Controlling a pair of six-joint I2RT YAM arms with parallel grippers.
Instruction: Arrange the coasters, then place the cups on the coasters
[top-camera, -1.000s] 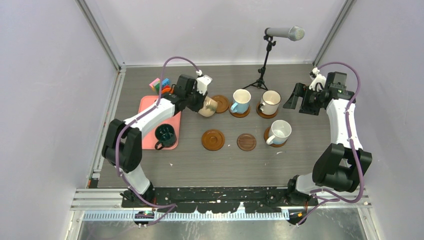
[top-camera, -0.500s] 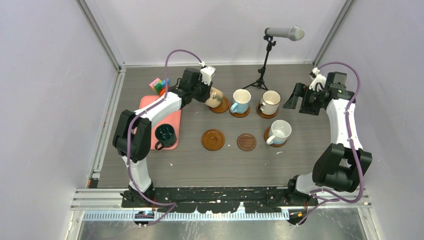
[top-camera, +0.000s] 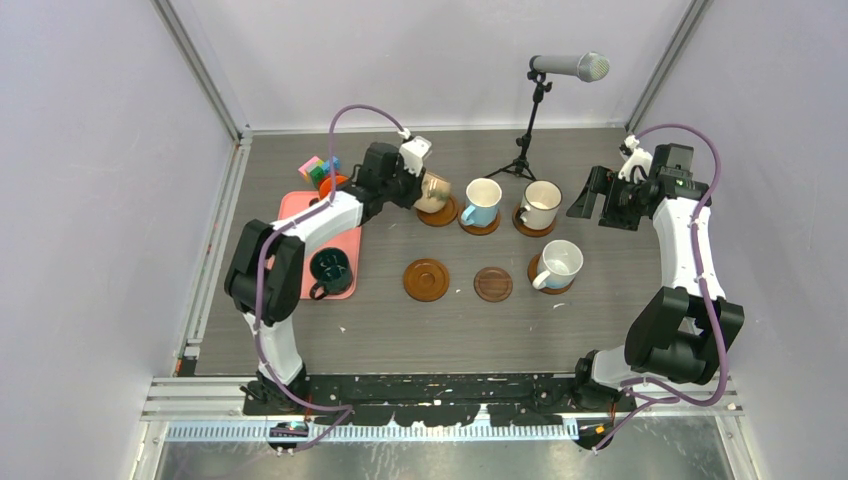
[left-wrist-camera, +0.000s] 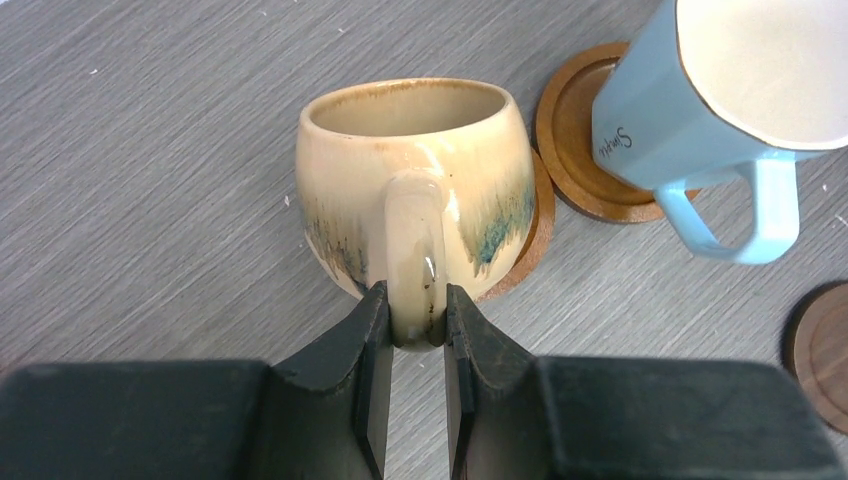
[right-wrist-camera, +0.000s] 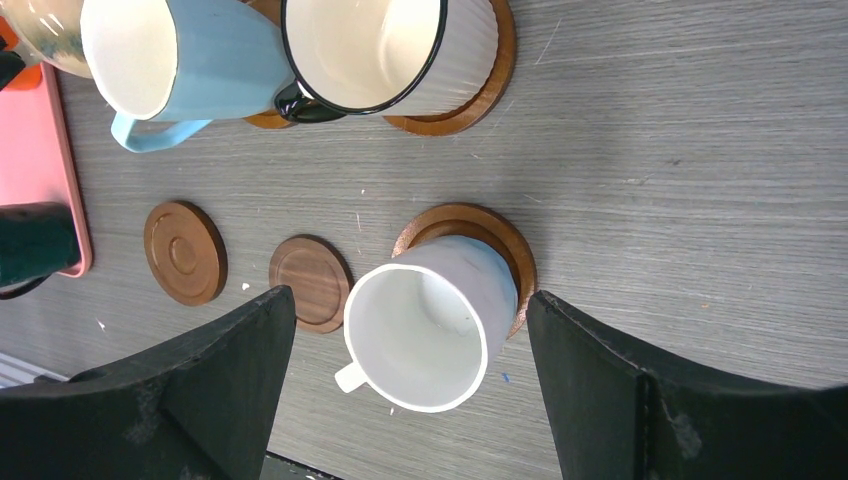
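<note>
**Grey worktop: beige mug at its coaster, handle toward the fingers**

The grey wood-grain worktop (left-wrist-camera: 150, 150) fills the left wrist view. At bottom centre, the left end effector (left-wrist-camera: 415, 320) pinches the handle of the beige glazed ceramic mug (left-wrist-camera: 415, 170). The mug is held tilted straight ahead, its handle pointing back at the fingers. Beneath it, showing at its right side, lies a round brown wooden coaster (left-wrist-camera: 541, 225). The mug looks to be slightly left of centre, though contact is unclear. Beyond, upper right, the light blue mug (left-wrist-camera: 680, 110) occupies the neighbouring coaster (left-wrist-camera: 570, 150). The right end effector (right-wrist-camera: 410, 292), spread wide and empty, hangs well apart. Letting go looks next, retreating along the handle's line.
</note>
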